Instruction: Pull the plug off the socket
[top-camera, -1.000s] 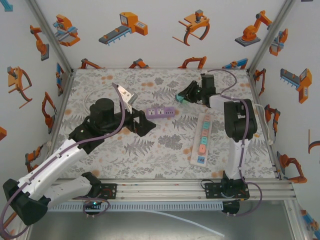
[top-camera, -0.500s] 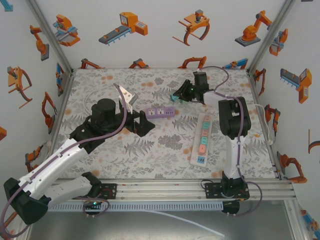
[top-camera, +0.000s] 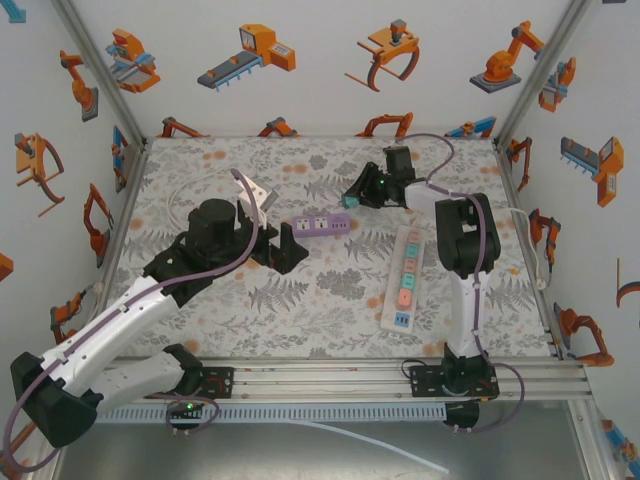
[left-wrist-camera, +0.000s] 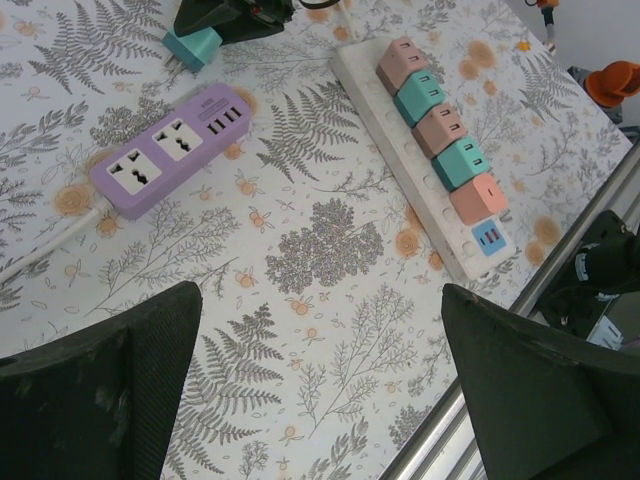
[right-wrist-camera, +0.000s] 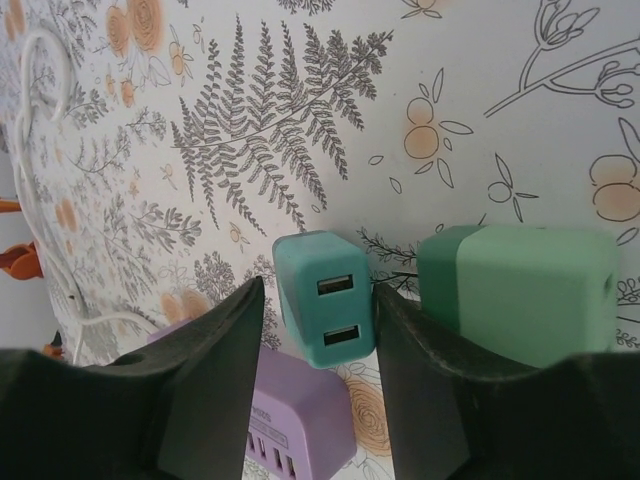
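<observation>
Nearest, the left fingers (left-wrist-camera: 110, 390) are standing wide open above the table (left-wrist-camera: 330, 330), holding nothing. Just beyond them on the right, a white strip (left-wrist-camera: 398, 160) is lying slantwise, carrying a row of five pink and teal cubes (left-wrist-camera: 440, 130). To the left of it, the purple socket (left-wrist-camera: 170, 150) is lying flat with both outlets empty, its white cord (left-wrist-camera: 40, 250) trailing off leftward. Farther back, the teal plug (right-wrist-camera: 325, 310) is sitting just past the socket's far end, out of it and not touching it, with its two USB ports facing the right wrist camera. The right fingers (right-wrist-camera: 200, 390) are standing on either side of the plug, slightly parted. A sliver of table is showing between the plug and one finger, while the other finger is looking to be against it. Whether the plug is resting fully on the table I cannot tell.
</observation>
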